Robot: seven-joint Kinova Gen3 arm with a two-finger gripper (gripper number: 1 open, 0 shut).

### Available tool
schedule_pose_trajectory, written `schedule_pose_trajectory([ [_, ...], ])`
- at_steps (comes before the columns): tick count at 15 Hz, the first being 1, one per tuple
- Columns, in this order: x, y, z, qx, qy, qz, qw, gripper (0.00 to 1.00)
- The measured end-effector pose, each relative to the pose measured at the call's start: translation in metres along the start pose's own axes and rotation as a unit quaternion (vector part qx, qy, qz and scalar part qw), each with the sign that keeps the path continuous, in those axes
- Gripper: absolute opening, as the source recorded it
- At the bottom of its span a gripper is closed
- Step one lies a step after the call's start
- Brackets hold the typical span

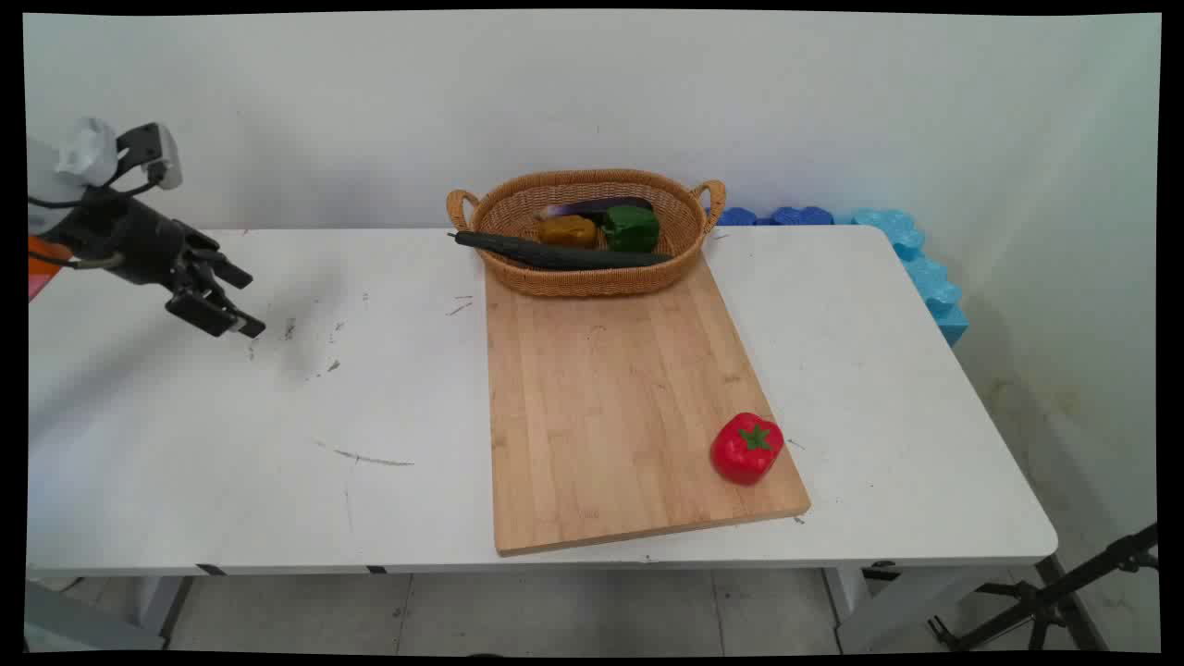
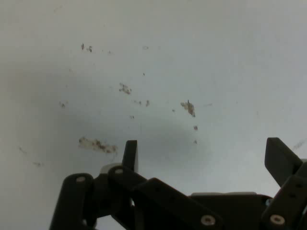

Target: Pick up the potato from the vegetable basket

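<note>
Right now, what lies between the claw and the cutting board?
Only scuffed bare table: main view shows nothing standing between the claw and the cutting board.

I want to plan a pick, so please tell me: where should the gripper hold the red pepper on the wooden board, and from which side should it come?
Probably from above. The red pepper sits alone near the cutting board's near right corner, stem end facing up, nothing beside it. Close the fingers across its rounded body, below the green stem, where the sides look widest. The gripper is open and empty, far to the left above the table.
</note>
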State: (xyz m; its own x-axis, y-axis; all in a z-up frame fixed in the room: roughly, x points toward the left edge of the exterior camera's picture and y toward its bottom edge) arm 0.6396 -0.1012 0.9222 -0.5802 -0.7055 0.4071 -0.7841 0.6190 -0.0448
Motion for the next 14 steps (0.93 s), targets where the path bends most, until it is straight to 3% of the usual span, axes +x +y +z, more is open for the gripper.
schedule_pose_trajectory([
  [9, 0.065, 0.001, 0.014, 0.008, 0.016, 0.031, 0.9993, 1.0],
  [14, 0.124, 0.005, 0.034, 0.014, 0.035, 0.073, 0.9966, 1.0],
])
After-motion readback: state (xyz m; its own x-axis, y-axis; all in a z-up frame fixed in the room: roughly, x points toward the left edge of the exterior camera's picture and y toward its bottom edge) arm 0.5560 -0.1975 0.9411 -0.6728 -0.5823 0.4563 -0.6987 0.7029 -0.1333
